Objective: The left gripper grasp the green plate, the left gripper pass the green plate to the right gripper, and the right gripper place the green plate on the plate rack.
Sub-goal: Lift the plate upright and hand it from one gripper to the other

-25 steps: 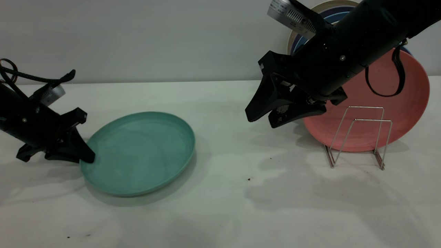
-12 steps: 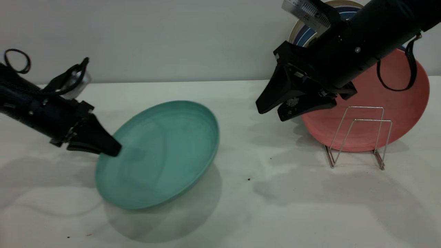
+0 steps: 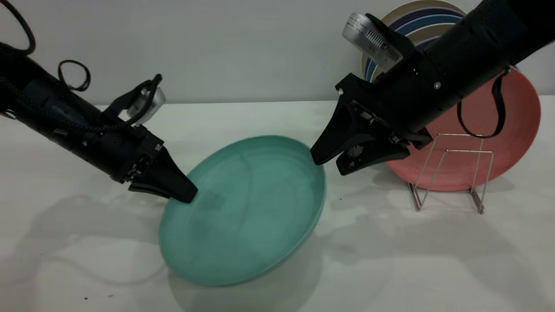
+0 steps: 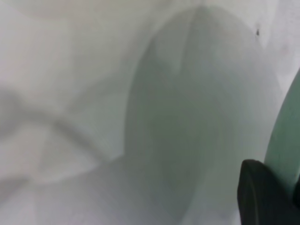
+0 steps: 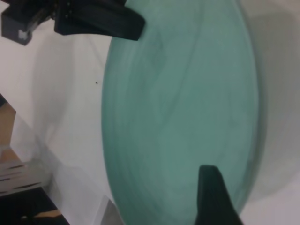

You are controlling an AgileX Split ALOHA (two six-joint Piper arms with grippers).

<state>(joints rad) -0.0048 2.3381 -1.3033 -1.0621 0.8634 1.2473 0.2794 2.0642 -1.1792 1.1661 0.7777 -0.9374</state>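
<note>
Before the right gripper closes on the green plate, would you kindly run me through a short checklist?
1. Left gripper shut on the green plate rim: ok.
2. Plate lifted and tilted off the table: ok.
3. Right gripper open: ok.
4. Plate rim between right gripper's fingers: not ok, they sit at its far edge.
5. Plate rack front slot free: ok; pink plate stands behind.

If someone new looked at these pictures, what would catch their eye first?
Most likely the green plate, tilted above the table's middle, with the left gripper clamped on its left rim. Next, the right gripper, open, at the plate's upper right edge. Behind it, a pink plate stands by the plate rack.
</note>
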